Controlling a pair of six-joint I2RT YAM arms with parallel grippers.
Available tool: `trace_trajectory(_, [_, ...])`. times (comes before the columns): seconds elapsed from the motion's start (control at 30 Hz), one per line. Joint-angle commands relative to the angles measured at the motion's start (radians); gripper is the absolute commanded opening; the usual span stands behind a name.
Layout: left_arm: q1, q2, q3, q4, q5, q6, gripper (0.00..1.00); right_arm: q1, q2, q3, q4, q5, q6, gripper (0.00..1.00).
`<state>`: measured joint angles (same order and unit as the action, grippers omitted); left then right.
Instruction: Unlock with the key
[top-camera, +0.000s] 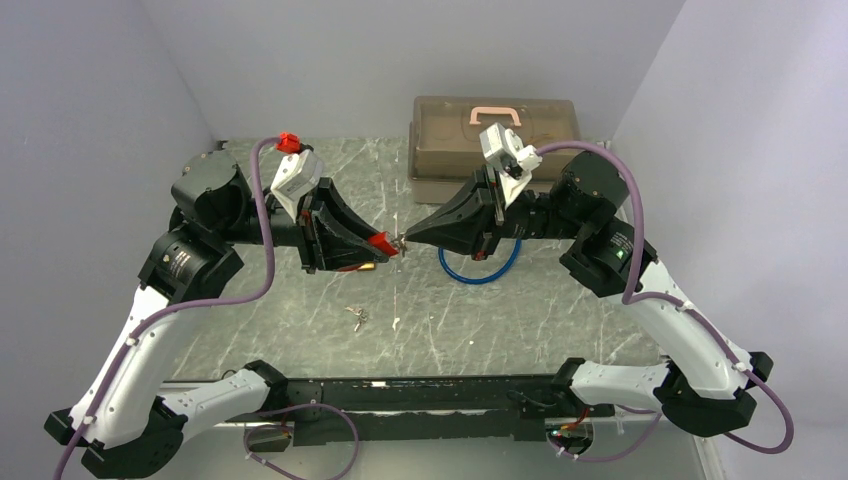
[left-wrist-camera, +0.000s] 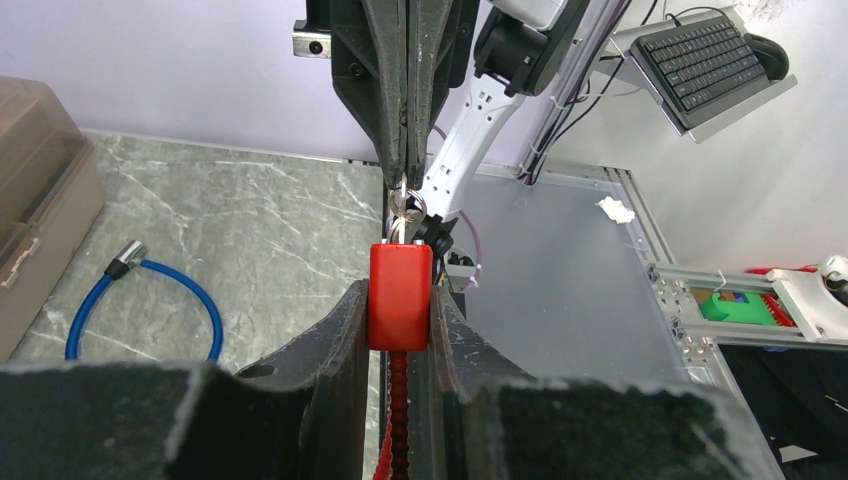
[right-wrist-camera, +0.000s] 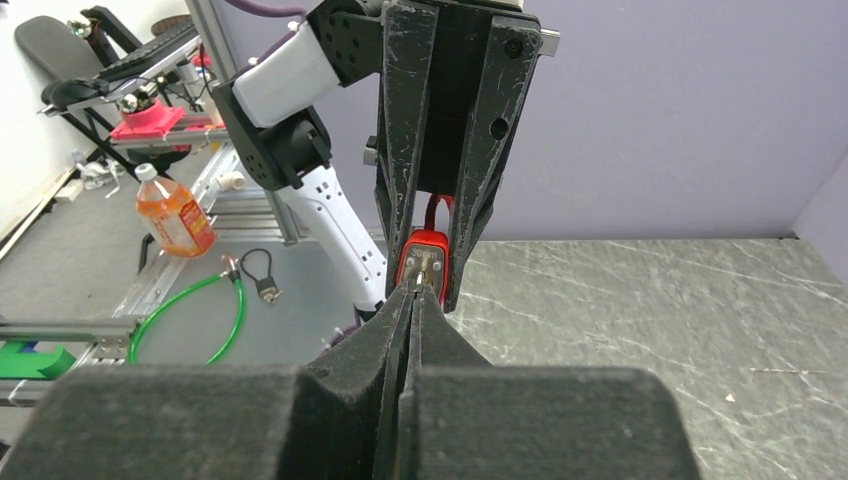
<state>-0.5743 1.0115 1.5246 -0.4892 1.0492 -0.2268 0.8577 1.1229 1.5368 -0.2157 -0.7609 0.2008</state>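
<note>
My left gripper (top-camera: 378, 246) is shut on a red padlock (left-wrist-camera: 400, 295) and holds it above the table; its red cable hangs down between the fingers. My right gripper (top-camera: 412, 238) faces it tip to tip and is shut on a small silver key (left-wrist-camera: 404, 210), whose tip meets the lock's face. In the right wrist view the right gripper (right-wrist-camera: 417, 290) pinches the key right at the red lock (right-wrist-camera: 424, 257), which sits between the left fingers (right-wrist-camera: 400, 190).
A blue cable lock (top-camera: 480, 265) lies on the marble table under the right gripper. A brown lidded box (top-camera: 495, 135) with a pink handle stands at the back. A loose key bunch (top-camera: 356, 317) lies near the table's front middle.
</note>
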Motion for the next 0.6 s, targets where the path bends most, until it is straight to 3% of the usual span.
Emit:
trace_trajectory(0.0, [0.005,-0.005,0.035,0.051,0.008,-0.011,0.00,-0.004,0.008,0.035,-0.004,0.012,-0.026,0.00])
trace_trajectory(0.57, [0.007,0.011,0.068,0.046,0.000,0.005,0.00,0.005,0.104,0.017,-0.102,-0.027,-0.036,0.00])
